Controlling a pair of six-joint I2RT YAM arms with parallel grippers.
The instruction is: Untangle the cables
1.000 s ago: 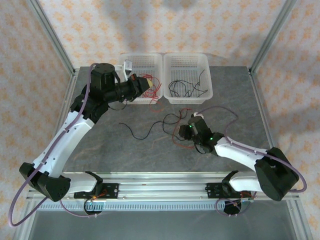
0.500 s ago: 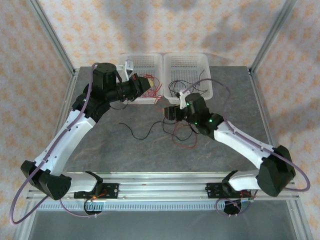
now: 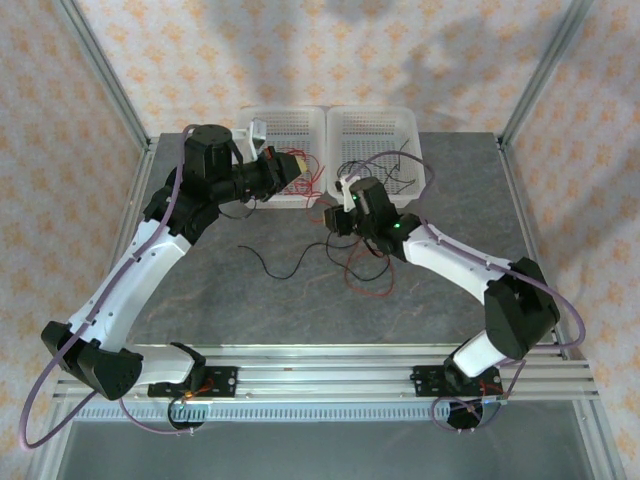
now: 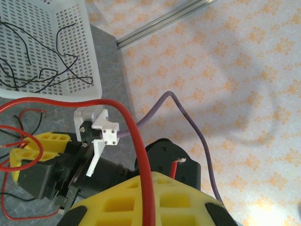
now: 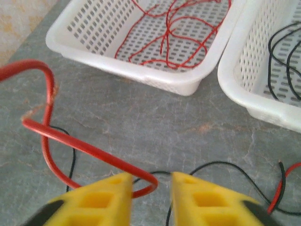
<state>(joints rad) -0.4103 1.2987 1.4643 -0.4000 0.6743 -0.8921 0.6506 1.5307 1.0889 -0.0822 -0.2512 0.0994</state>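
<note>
The grey tabletop (image 3: 250, 310) is the biggest thing here. At its far side two white baskets stand side by side. The left basket (image 3: 300, 125) has red cables (image 5: 174, 42) lying in it. The right basket (image 3: 375, 120) has black cables (image 3: 375, 175) in it. So I think a good part of the job is done.

The left gripper (image 3: 292, 166) hangs over the left basket. Its yellow fingers look pressed together on a red cable (image 4: 127, 117), which curves up and away from it. The right gripper (image 3: 335, 218) is over the tabletop, just near of the baskets. Its fingers are apart. A loop of red cable sits in the gap between them. It may be the same one, but I cannot tell.

Some work is left. A black cable (image 3: 285, 268) lies on the tabletop in the middle. To its right is a loose red cable (image 3: 372, 285), and thin black bits seem to cross it. These need pulling apart and putting into their baskets.
</note>
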